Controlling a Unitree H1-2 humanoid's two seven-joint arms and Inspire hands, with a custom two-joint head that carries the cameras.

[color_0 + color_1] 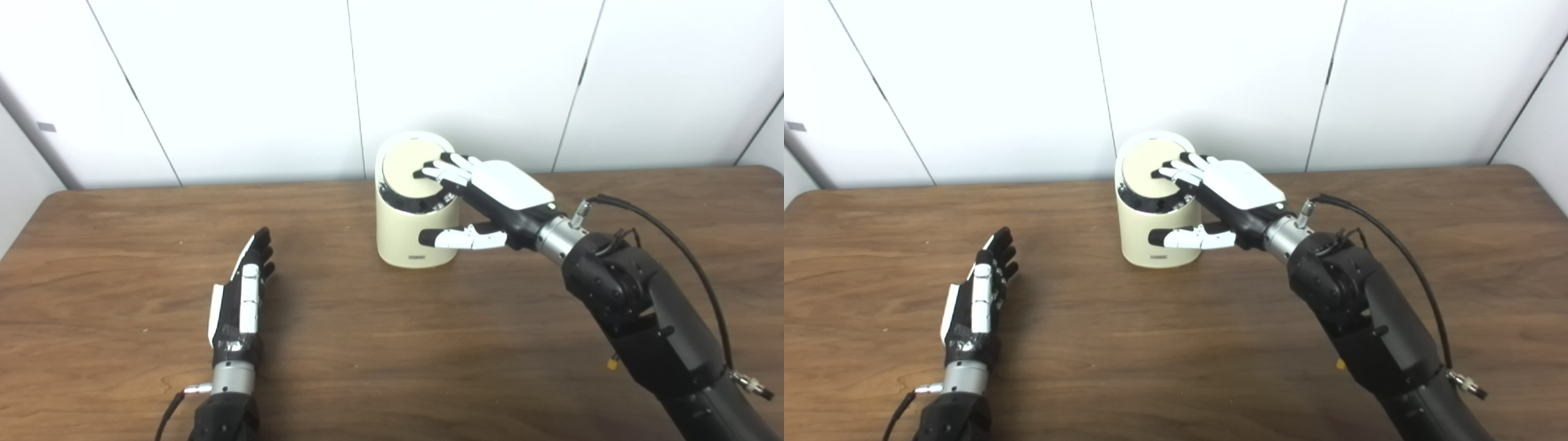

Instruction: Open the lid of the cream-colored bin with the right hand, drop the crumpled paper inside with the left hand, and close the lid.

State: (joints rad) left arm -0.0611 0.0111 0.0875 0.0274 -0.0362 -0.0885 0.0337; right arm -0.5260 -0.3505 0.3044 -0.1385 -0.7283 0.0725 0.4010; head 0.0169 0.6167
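Observation:
The cream-colored bin stands at the back middle of the table. Its round lid is tilted toward me, with a glossy black band showing under its front edge. My right hand reaches in from the right, fingers spread and resting on the lid's right part, thumb stretched across the bin's front wall. My left hand lies edge-on on the table to the bin's front left, fingers straight, holding nothing. No crumpled paper shows in either view.
The brown wooden table fills the lower view, with its back edge against white wall panels. A black cable loops over my right forearm.

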